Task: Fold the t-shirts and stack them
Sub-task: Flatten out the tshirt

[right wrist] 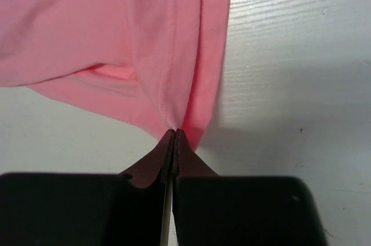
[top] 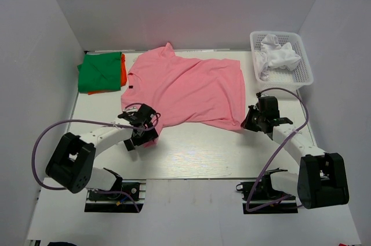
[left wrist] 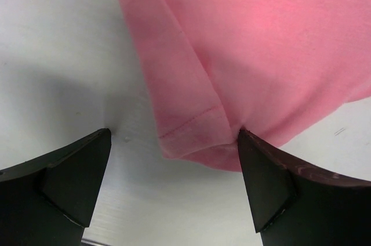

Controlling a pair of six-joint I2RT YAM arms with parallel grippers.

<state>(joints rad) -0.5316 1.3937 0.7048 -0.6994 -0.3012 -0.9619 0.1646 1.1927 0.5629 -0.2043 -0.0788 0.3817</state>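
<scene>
Current state. My right fingers (right wrist: 175, 144) are fully closed on the lower right corner of the pink t-shirt (top: 185, 86); in the right wrist view the seamed edge runs straight into the pinch. My left fingers (top: 145, 127) stand at full spread and hold nothing.

Location of the workpiece. The pink t-shirt lies flat on the table (top: 191, 153) at the centre of the top view, with the collar towards the left of the frame and the bottom hem towards the right. Its long axis therefore runs left to right, and its lower edge spans the gap between my two sets of fingers.

Governing relation. In the left wrist view a hemmed corner of the cloth, probably the sleeve, sits between the open left fingers. It lies off centre: the cloth touches the finger at the right of the frame and stands clear of the finger at the left. The bulk of the shirt extends to the upper right of that frame.

Judgement. The right side is secured; the left side is not yet gripped. The left fingers are the nearer set to this corner, so closing them on it appears to be the pending step.
</scene>
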